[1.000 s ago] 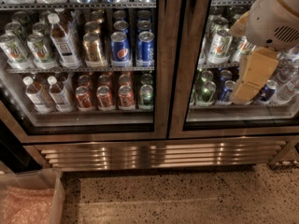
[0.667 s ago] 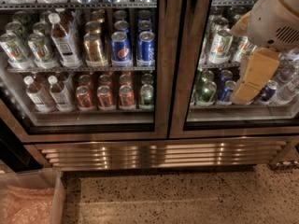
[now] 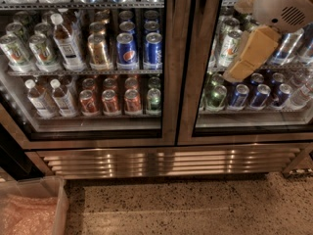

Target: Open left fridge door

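The left door (image 3: pixel 93 62) is shut. The gripper (image 3: pixel 238 71) hangs right of the left door, before the right door (image 3: pixel 244 136); it is open. Step in hand: approach. The next move likely calls for travel left to the left door's edge.

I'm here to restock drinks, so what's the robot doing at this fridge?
The robot is set to open the left fridge door, which is shut. Its tool hangs in front of the right door, also shut, well away from the left one. The opening has not begun.
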### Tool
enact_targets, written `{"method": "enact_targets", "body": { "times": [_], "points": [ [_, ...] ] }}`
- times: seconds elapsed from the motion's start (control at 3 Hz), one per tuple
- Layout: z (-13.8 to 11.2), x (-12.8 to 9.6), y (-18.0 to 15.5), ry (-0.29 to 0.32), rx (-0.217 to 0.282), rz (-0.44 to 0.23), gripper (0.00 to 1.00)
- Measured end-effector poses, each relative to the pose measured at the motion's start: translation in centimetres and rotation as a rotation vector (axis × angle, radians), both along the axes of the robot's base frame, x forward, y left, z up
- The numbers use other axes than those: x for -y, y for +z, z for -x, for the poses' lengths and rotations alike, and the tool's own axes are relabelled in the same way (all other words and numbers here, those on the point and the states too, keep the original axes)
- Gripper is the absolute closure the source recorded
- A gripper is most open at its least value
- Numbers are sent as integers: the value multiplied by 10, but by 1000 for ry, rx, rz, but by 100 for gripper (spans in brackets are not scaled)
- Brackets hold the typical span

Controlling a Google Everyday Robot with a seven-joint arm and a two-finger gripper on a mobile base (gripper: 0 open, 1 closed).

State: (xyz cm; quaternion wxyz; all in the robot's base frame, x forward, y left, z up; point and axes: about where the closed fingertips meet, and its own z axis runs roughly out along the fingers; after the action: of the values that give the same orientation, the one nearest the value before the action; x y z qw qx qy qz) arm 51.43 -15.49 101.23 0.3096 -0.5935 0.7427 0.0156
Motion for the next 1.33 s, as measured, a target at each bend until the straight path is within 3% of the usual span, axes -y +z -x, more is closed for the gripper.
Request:
{"method": "enact_targets", "body": {
  "times": [0.33, 1.0, 1.33],
  "points": [
    [-28, -23, 12, 55, 22, -57, 0],
    [-33, -29, 7, 62, 22, -79, 0],
    [-48, -58, -2, 132, 7, -95, 0]
  ]
}}
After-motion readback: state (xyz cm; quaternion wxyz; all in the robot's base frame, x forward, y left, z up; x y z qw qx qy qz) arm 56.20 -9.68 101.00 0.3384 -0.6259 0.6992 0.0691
